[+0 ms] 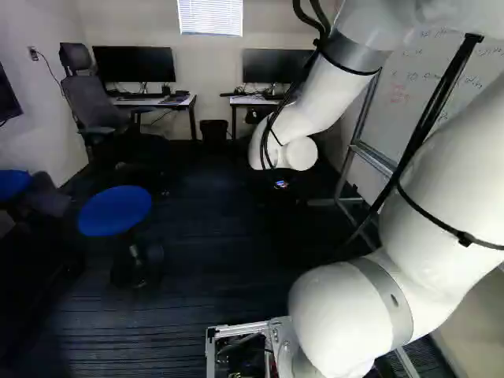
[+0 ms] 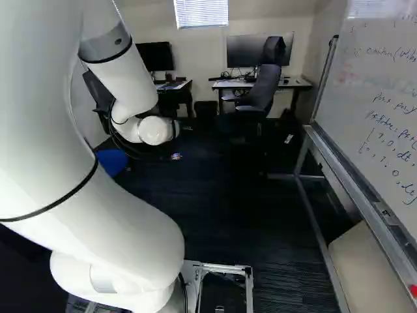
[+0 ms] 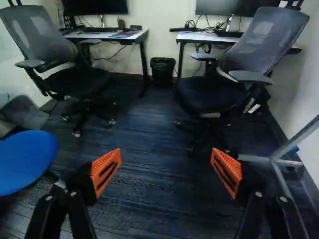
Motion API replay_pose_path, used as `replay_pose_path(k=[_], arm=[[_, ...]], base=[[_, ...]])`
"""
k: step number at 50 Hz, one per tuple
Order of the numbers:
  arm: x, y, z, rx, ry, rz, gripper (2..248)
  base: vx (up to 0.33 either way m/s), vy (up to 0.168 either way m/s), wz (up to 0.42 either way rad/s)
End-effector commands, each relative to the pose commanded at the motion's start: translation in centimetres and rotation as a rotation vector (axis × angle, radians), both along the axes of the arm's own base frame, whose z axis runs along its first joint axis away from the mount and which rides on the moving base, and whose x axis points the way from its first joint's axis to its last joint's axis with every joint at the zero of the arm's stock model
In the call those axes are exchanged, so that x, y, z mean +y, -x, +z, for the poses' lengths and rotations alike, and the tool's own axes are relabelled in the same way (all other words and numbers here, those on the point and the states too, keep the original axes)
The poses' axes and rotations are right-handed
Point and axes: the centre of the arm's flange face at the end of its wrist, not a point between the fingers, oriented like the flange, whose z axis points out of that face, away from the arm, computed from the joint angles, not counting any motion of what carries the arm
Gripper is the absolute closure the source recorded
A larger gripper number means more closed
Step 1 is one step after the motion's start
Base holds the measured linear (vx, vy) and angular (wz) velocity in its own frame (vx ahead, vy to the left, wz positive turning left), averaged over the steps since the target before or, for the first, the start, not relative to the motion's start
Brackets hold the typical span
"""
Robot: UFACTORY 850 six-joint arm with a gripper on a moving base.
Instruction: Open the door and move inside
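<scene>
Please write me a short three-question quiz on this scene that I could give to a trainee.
1. True or false: the gripper stands open, holding nothing.
2. What stands on the floor between the two desks by the far wall? (a) a whiteboard, (b) a bin, (c) a ladder.
3. Fill in the colour: the round stool seat nearest the middle of the left base view is ____.

Key: 1 true; 2 b; 3 blue.

Blue stool (image 1: 114,210), dark striped carpet (image 1: 150,335)
</scene>
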Motion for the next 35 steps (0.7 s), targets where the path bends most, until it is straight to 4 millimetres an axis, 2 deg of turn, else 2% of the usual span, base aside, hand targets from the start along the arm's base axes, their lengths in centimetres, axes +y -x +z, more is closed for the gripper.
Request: replay_pose_path(k=[18,35], arm=[[-0.5,1.1,-0.5,-0.008,-0.001,-0.01,3],[-1.4,3.2,-1.6,-0.024,-0.003,-0.029,3]], base=[[0.0,0.0,0.0],[0.0,0.0,0.0]])
